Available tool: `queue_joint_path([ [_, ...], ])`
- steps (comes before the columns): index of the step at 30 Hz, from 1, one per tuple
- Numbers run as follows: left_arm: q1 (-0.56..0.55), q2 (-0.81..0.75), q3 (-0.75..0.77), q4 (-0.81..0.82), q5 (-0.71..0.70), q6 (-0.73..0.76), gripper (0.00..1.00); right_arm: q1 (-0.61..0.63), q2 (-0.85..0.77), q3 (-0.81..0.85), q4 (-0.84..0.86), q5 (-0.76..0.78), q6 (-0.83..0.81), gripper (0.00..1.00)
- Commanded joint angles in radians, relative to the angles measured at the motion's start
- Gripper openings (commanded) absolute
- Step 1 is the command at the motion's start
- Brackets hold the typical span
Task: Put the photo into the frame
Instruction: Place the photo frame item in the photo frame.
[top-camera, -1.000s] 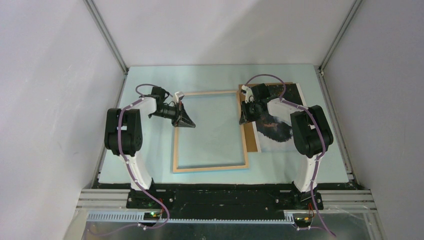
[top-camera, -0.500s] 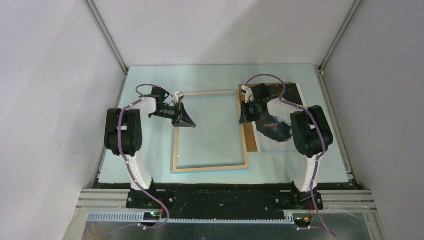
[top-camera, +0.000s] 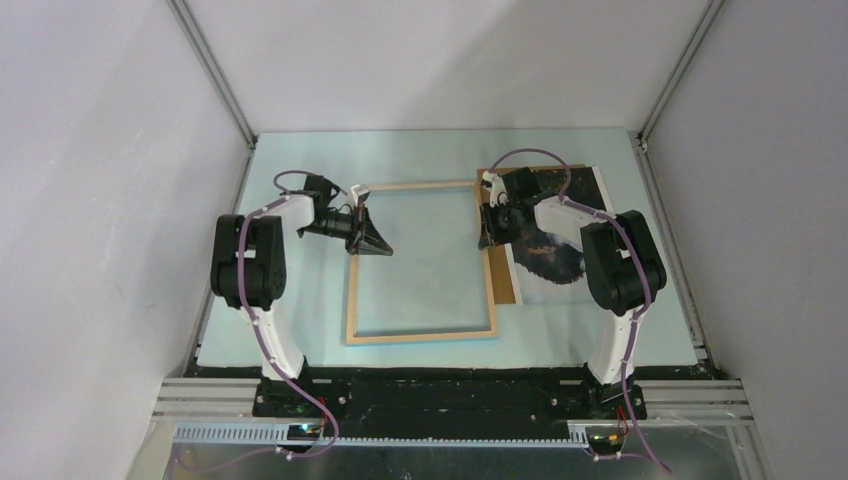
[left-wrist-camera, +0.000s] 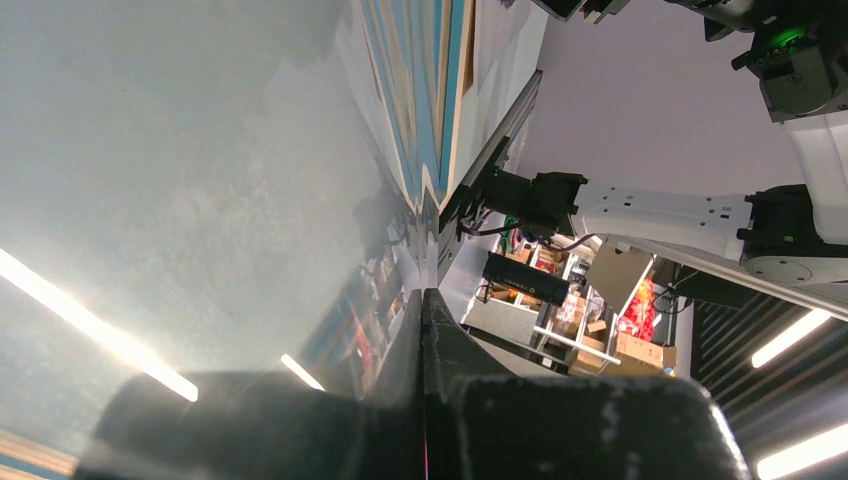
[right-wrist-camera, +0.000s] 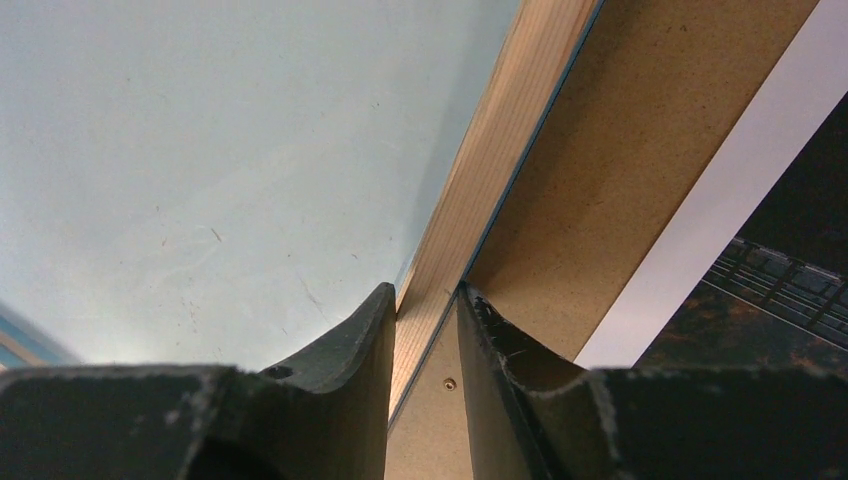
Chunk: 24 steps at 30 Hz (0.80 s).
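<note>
The frame (top-camera: 352, 290) lies flat in the middle of the table, pale wood face up. My left gripper (top-camera: 375, 245) is shut, its tip raised above the glossy pane just inside the frame's left rail. In the left wrist view the closed tip (left-wrist-camera: 425, 300) is held clear of that reflective surface. My right gripper (top-camera: 487, 238) straddles the frame's right rail (right-wrist-camera: 480, 170). Its jaws (right-wrist-camera: 425, 292) stand slightly apart, with a gap beside the wood. The photo (top-camera: 560, 250) lies face up to the right, partly under the right arm, and its white border (right-wrist-camera: 720, 190) shows in the right wrist view.
A plain brown backing board (top-camera: 502, 275) lies under the photo, touching the frame's right rail, and is also seen in the right wrist view (right-wrist-camera: 620, 150). Grey enclosure walls close in the pale blue table (top-camera: 300, 320) on three sides.
</note>
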Motion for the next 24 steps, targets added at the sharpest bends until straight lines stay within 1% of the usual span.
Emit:
queue_joint_path([
  [1,-0.035,0.017,0.008,-0.025,0.085,0.028,0.00,0.012,-0.012,0.016,-0.013,-0.011,-0.010,0.33],
  [14,-0.050,0.035,-0.015,-0.026,0.056,0.074,0.00,-0.003,-0.007,0.016,-0.015,-0.038,0.001,0.33],
  [20,-0.050,0.025,-0.015,-0.026,0.051,0.083,0.00,-0.008,-0.007,0.016,-0.014,-0.045,0.003,0.28],
  [24,-0.052,0.021,-0.016,-0.024,0.070,0.092,0.00,-0.009,-0.006,0.017,-0.013,-0.052,0.004,0.25],
])
